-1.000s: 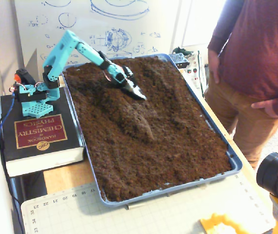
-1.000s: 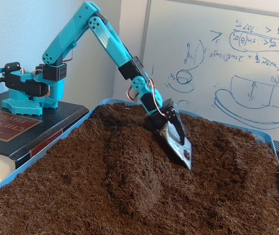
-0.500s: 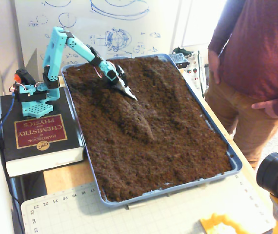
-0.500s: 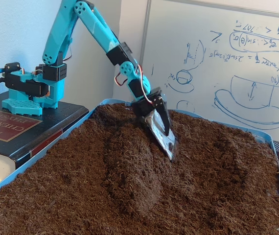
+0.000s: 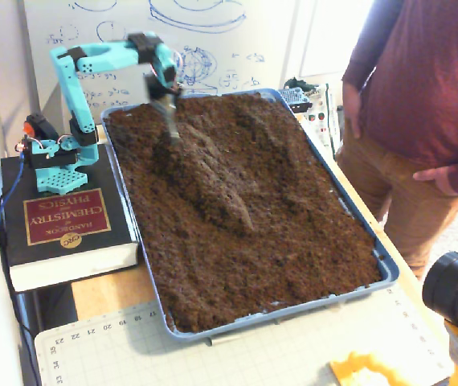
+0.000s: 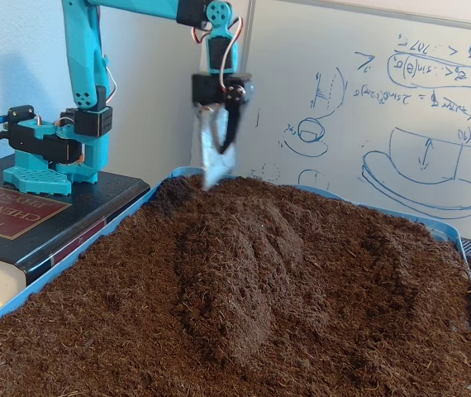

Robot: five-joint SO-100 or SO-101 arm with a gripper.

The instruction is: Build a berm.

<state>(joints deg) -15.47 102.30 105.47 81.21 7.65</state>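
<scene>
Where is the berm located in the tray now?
In both fixed views the berm runs down the soil's middle, starting below the raised gripper near the tray's far end.

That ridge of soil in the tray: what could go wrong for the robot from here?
The berm is loose, crumbly soil, so another pass of the gripper might flatten it or knock its sides down. The soil is heaped near the blue tray rim, so a push could spill some over. The gripper hangs near the whiteboard and might bump it.
</scene>
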